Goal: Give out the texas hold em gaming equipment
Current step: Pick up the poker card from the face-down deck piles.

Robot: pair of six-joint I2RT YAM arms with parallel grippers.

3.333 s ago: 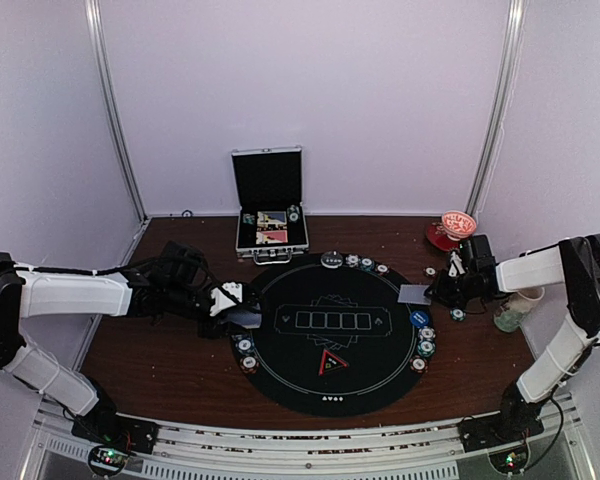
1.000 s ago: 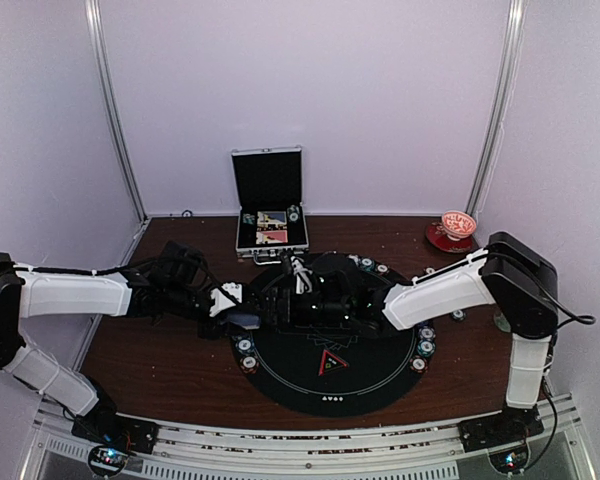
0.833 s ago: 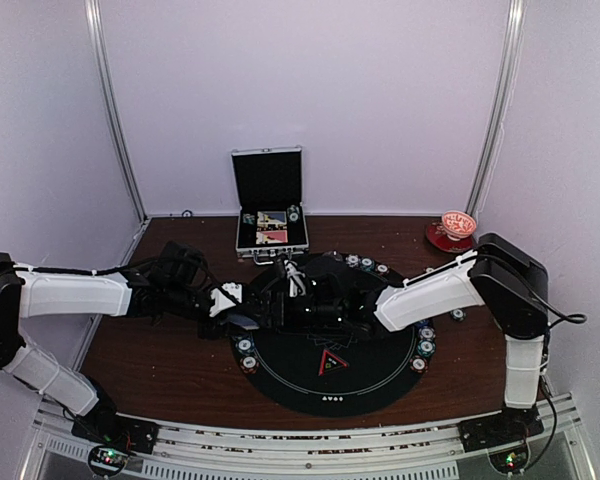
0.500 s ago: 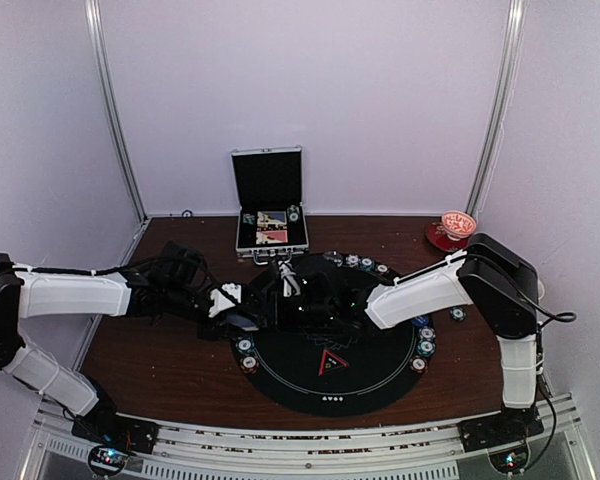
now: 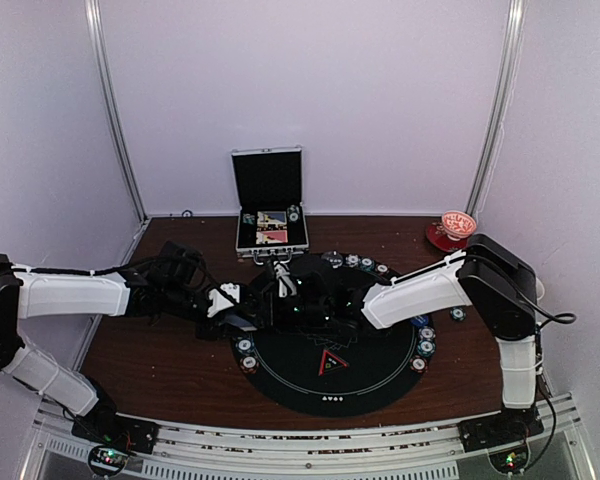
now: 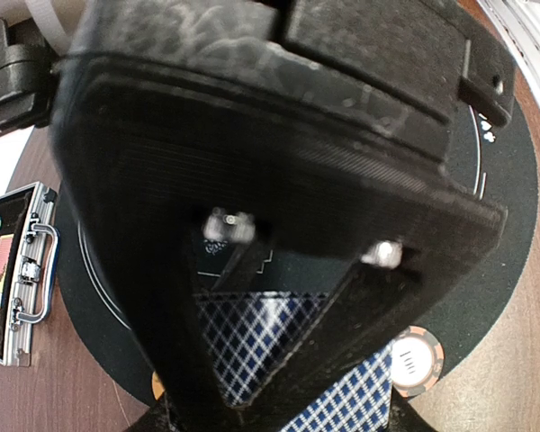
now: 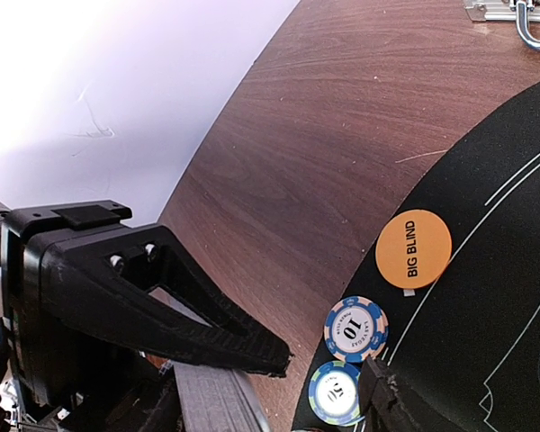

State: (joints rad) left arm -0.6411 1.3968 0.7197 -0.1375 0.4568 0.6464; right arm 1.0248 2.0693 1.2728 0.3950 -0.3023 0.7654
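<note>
Blue-and-white checked cards point(image 6: 252, 351) in a thin stack, backs showing. Pinched tight in the closed left tool point(image 5: 246, 311), over the left edge of the mat point(image 5: 370, 375). Mostly hidden, so cannot tell which way the long side points. Right tool point(image 5: 271, 296) just beside the cards, partly open. Orange disc point(image 7: 414, 249) and two blue chips point(image 7: 355, 328) close by on the mat.

Mat point(image 5: 372, 372) at table point(image 5: 150, 360) centre, case point(image 5: 270, 232) behind it, poker chips point(image 5: 246, 348) along its left, right and far rims, dish point(image 5: 457, 227) far right.
</note>
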